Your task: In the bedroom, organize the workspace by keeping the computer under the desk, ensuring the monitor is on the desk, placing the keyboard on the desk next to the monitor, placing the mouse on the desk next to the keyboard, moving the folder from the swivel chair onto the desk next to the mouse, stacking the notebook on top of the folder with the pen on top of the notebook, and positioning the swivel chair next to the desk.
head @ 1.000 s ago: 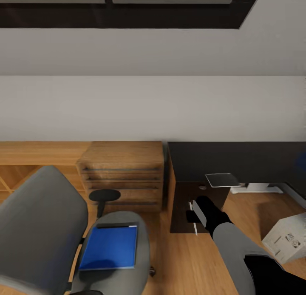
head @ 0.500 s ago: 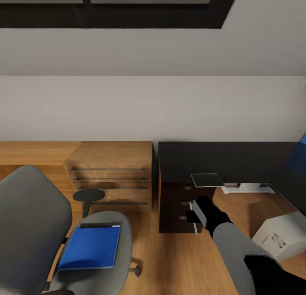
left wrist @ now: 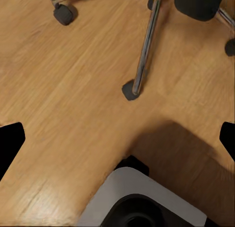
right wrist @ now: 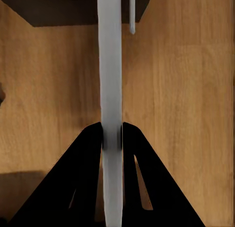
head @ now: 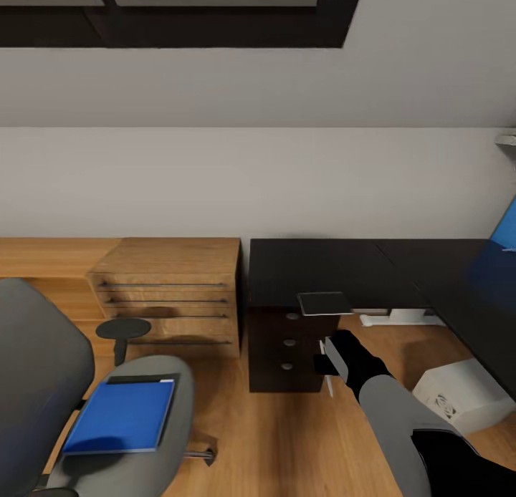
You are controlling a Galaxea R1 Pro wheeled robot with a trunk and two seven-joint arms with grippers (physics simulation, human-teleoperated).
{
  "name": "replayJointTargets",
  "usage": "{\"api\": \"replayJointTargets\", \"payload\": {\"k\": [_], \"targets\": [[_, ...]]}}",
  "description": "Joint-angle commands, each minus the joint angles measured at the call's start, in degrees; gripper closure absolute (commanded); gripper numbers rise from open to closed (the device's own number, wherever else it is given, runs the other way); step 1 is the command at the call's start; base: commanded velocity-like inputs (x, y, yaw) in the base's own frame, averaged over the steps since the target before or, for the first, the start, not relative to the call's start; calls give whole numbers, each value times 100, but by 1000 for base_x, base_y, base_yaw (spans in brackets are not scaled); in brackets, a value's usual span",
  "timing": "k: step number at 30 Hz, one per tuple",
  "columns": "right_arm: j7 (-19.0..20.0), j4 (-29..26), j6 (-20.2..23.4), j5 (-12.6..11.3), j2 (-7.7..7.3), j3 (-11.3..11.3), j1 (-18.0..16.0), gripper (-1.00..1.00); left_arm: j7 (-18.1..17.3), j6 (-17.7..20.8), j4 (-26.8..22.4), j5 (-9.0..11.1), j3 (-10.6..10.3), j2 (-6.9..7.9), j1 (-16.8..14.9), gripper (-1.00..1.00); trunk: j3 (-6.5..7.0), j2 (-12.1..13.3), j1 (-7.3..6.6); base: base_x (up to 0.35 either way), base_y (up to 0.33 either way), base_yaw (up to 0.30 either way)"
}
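Note:
The grey swivel chair point(head: 43, 368) stands at the lower left, and the blue folder point(head: 120, 416) lies flat on its seat. To its right is the black-topped desk point(head: 322, 264). A grey rectangle with a lighter rim point(head: 324, 303) lies at the desk's front edge; whether it is the keyboard I cannot tell. My right gripper point(head: 328, 361) point(right wrist: 111, 126) hangs in front of the drawer unit, shut on a thin flat grey thing seen edge-on, apparently the notebook point(right wrist: 110, 65). My left gripper point(left wrist: 117, 143) is open over the floor by the chair's chrome base point(left wrist: 144, 50). The pale computer point(head: 459, 395) sits on the floor under the desk.
A wooden chest of drawers point(head: 168, 296) and low wooden shelving point(head: 43, 257) line the wall left of the desk. The black drawer unit point(head: 283, 346) and a white pedestal foot point(head: 390, 316) carry the desk. A blue panel point(head: 502, 250) shows at the right edge.
The camera has turned right, so the chair, chest and desk have slid left in the picture and more of the desk's right wing shows. The right gripper keeps its hold and pose.

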Motion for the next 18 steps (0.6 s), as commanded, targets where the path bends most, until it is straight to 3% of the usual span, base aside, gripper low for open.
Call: {"api": "replayJointTargets", "payload": {"k": [1, 18], "targets": [[-35, -8, 9, -27, 5, -31, -1, 100, -54, -2, -7, 59, 9, -14, 2, -100, -5, -3, 0, 0, -300, 0], [-34, -8, -11, -28, 5, -31, 0, 100, -63, 3, -7, 31, -3, -37, 2, -100, -5, -3, 0, 0, -296, 0]]}}
